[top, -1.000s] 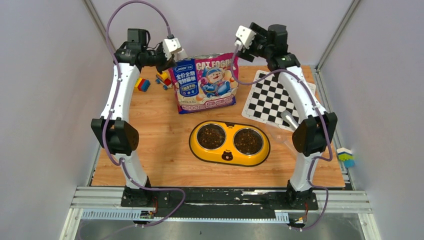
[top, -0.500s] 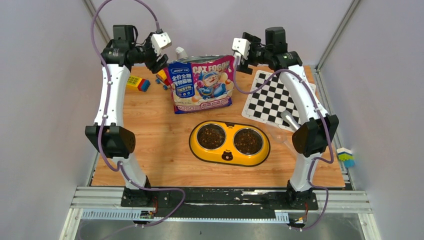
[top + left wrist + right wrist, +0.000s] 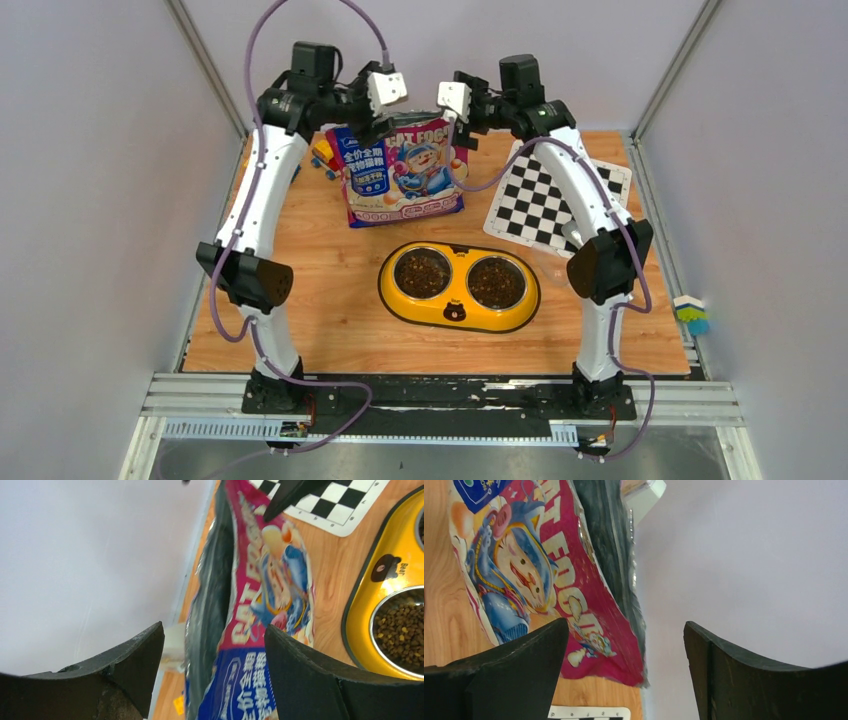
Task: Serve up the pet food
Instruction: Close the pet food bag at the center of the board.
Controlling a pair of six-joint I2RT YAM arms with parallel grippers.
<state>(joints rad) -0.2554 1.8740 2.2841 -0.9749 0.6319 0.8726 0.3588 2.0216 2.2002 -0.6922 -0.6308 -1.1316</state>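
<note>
Left gripper [image 3: 212,630], fingers [image 3: 125,665] spread and released, hangs astride the open top of the cat food bag [image 3: 405,175], upright at the back of the worktop [image 3: 320,300]. Right gripper [image 3: 624,627] straddles the same edge, fingers likewise apart. Pet food [image 3: 422,272] lies in both bowls of the yellow feeder [image 3: 458,312] in front.

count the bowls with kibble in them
2: the left bowl and the right bowl sit side by side in the yellow feeder at mid-table. Each holds kibble. No other bowl is in view.
</note>
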